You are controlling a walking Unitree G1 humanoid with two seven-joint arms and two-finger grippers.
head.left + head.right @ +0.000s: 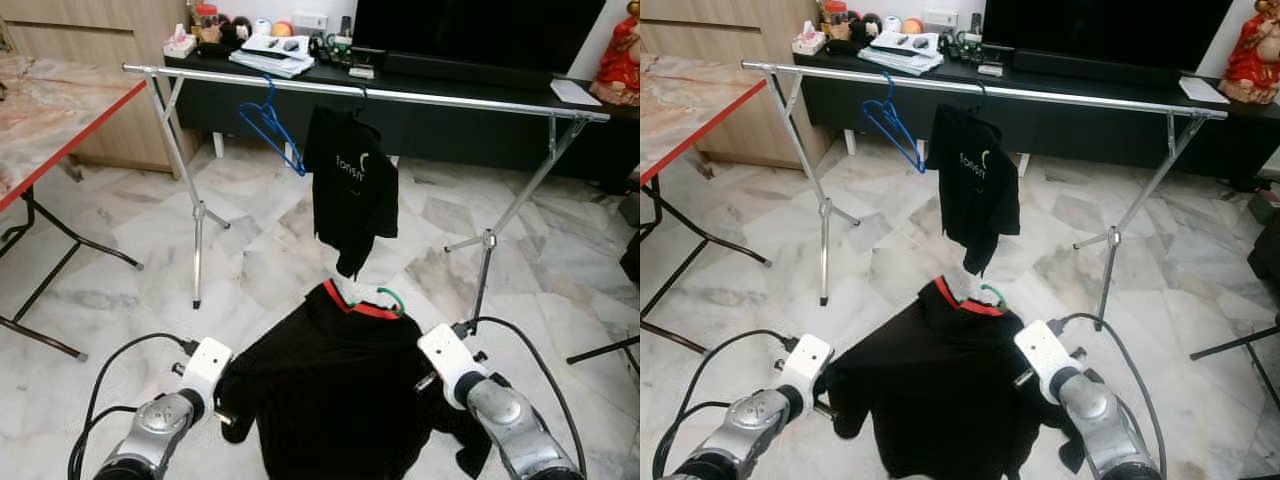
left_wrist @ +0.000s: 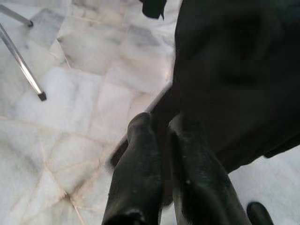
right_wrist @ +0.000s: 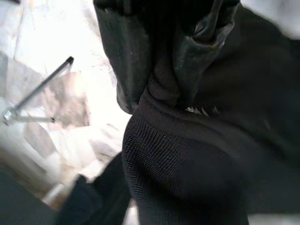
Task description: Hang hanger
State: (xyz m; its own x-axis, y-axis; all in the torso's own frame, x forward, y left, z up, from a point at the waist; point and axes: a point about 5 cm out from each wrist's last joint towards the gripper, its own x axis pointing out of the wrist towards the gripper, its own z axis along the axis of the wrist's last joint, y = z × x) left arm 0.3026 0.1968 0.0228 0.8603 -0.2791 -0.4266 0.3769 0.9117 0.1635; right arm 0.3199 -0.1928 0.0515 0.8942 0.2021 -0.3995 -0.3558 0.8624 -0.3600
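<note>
A black shirt with a red collar (image 1: 330, 390) hangs low in front of me on a green hanger (image 1: 392, 297), whose hook pokes up by the collar. My left gripper (image 2: 159, 124) is shut on the shirt's left edge. My right gripper (image 3: 161, 89) is shut on a bunch of its fabric at the right shoulder. Farther off, a silver clothes rail (image 1: 420, 98) spans the room at about chest height. On it hang an empty blue hanger (image 1: 270, 125) and another black shirt (image 1: 350, 180) with a small print.
The rail's splayed legs (image 1: 197, 230) stand on the marble floor either side of the hung shirt. A red-edged folding table (image 1: 50, 110) is at my left. Behind the rail runs a low black TV bench (image 1: 450, 70) with clutter. A black stand leg (image 1: 600, 350) lies at right.
</note>
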